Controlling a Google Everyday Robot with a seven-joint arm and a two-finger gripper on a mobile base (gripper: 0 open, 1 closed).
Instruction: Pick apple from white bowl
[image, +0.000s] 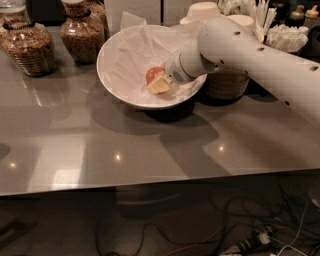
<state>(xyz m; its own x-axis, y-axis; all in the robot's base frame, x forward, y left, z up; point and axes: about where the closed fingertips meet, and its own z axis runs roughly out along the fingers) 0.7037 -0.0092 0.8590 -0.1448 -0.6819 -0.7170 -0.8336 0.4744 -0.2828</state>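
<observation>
The white bowl (115, 55) is large and shallow, lined with crumpled white paper, and stands on the grey table at the back centre. The apple (153, 73), small, round and orange-red, lies inside it right of centre. My gripper (158, 81) reaches into the bowl from the right on the white arm (250, 50). Its pale tip is right against the apple's lower right side and covers part of it.
Glass jars of brown snacks (30, 47) (82, 35) stand at the back left. Stacked beige disposable bowls (227, 80) sit just right of the white bowl, under my arm. Cups and utensils (285, 35) crowd the back right. The table's front edge (150, 185) runs across the lower half of the view.
</observation>
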